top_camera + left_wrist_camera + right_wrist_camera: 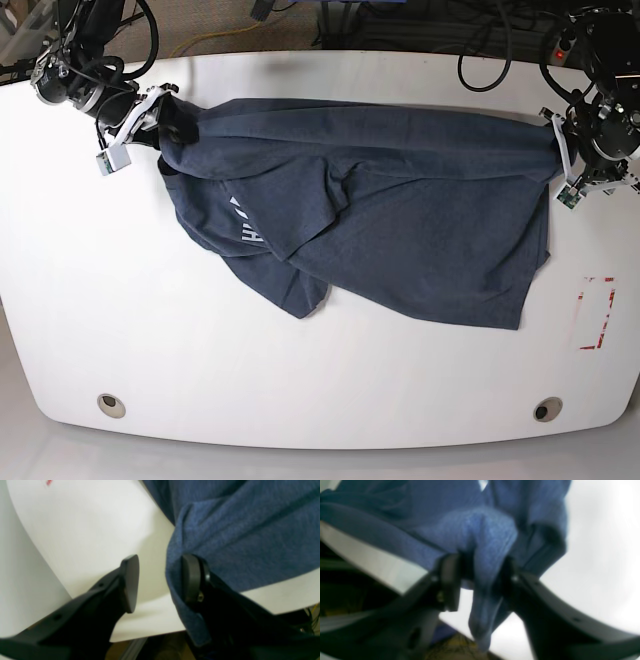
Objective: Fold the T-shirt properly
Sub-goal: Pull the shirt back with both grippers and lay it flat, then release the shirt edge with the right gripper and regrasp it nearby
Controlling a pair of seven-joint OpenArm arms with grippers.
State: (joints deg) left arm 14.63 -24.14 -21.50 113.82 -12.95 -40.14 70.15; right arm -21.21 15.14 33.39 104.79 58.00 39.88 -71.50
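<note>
My white rounded-corner tabletop [320, 390] carries the crumpled slate-blue T-shirt [420, 230] with white lettering — spread across the far half, red-outlined rectangle mark [597, 312] at one edge.

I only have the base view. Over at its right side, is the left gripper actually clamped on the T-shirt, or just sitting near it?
Observer: Not clamped. The left wrist view shows the left gripper with its jaws apart. The T-shirt drapes against one pad only, and bare table shows in the gap.
Operator: And the other arm?
Observer: The right gripper is open too. Its wrist view, though blurred, shows a fold of the cloth hanging down between the jaws, not pinched.
</note>
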